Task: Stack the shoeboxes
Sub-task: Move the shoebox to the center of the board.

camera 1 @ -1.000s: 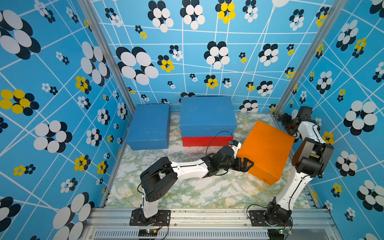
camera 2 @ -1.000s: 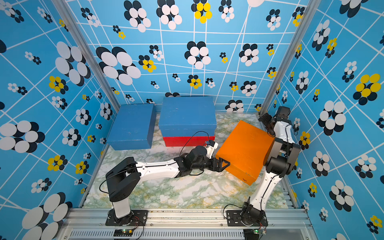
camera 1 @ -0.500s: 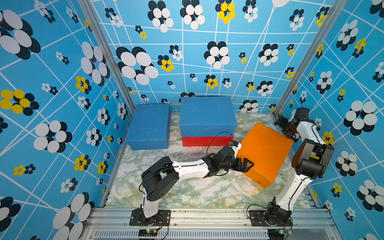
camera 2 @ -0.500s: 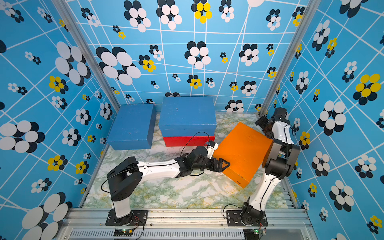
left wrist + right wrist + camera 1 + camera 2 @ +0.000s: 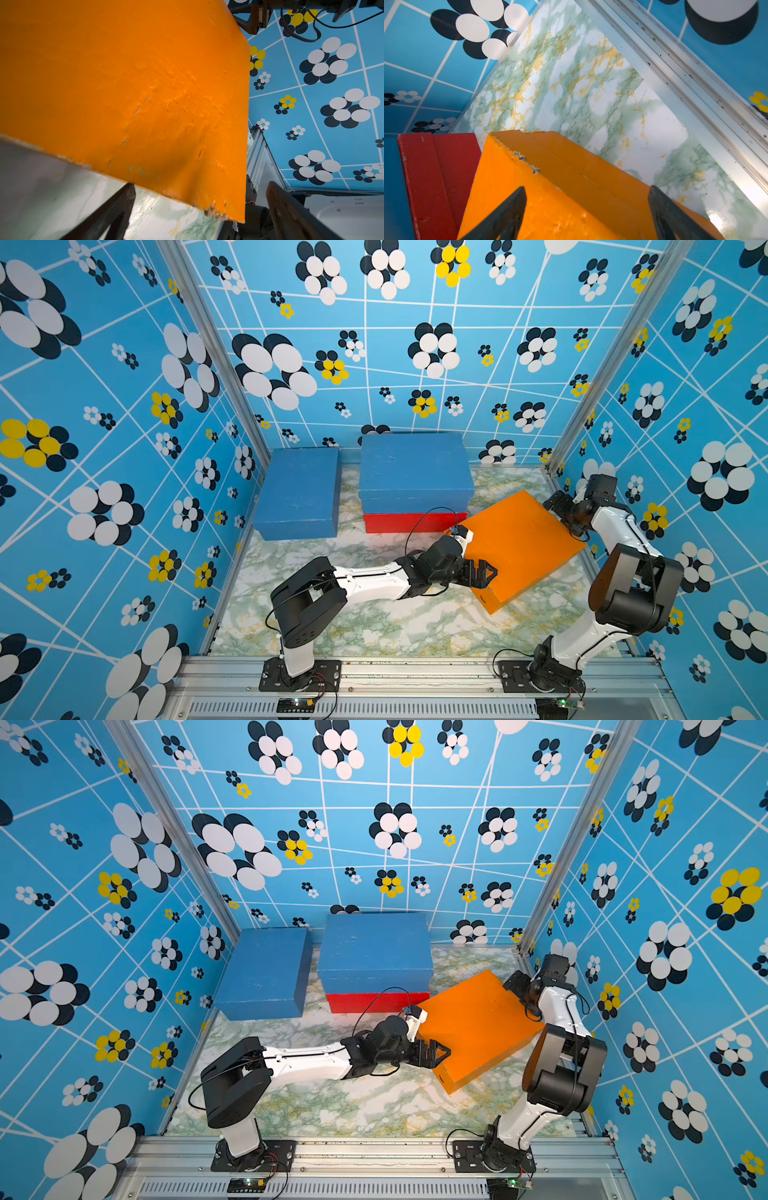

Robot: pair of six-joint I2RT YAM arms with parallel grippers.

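Note:
The orange shoebox [image 5: 519,547] [image 5: 478,1027] lies askew on the marble table at the right. My left gripper [image 5: 484,574] [image 5: 436,1052] is open at its near left edge, and in the left wrist view the box's corner [image 5: 228,203] sits between the spread fingers of the gripper [image 5: 200,187]. My right gripper [image 5: 557,508] [image 5: 587,191] is open astride the far right edge of the orange box [image 5: 550,207]. A blue shoebox [image 5: 415,466] sits on the red shoebox [image 5: 415,522] at the back. A second blue shoebox [image 5: 299,489] lies alone at the back left.
Patterned blue walls close in the table [image 5: 374,614] on three sides, with metal corner posts [image 5: 582,414] at the back. A metal rail [image 5: 415,668] carrying both arm bases runs along the front. The orange box's right corner is close to the right wall.
The orange shoebox has turned clockwise, its near corner swinging left. The right gripper came forward and left with the far edge. The left gripper has barely moved.

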